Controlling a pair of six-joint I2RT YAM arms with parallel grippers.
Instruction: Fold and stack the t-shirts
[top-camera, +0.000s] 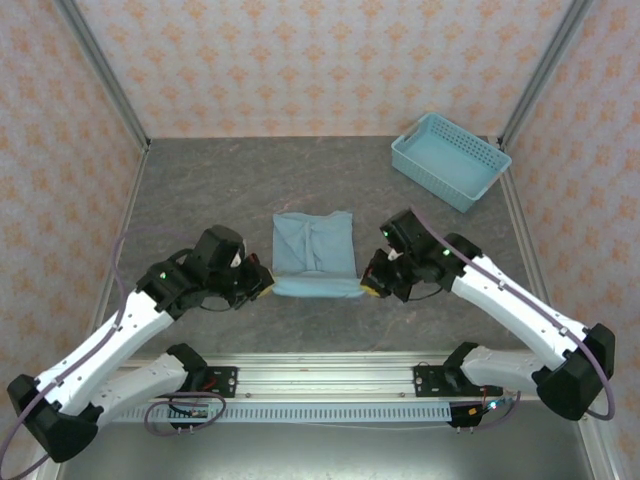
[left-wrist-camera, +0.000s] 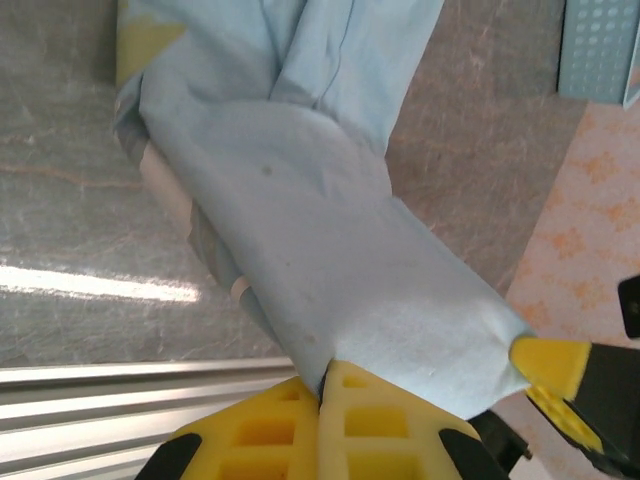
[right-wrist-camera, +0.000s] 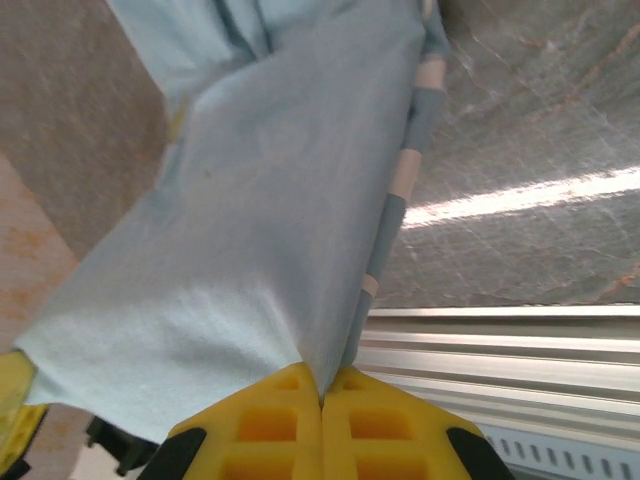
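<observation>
My left gripper (top-camera: 262, 284) and right gripper (top-camera: 372, 284) each clamp the t-shirt (top-camera: 314, 255) edge between them, its print mostly hidden underneath, grey table (top-camera: 200, 200) below, patterned walls (top-camera: 330, 60) around.

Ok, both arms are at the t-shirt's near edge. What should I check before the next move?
1. Left end effector shut on the near-left corner of the t-shirt: ok.
2. Right end effector shut on the near-right corner: ok.
3. Near edge stretched between the two grips: ok.
4. Every cloth layer caught in each grip: cannot tell.
5. Sleeves folded inward, t-shirt a narrow rectangle: ok.
6. Basket standing apart from the t-shirt, at far right: ok.
</observation>
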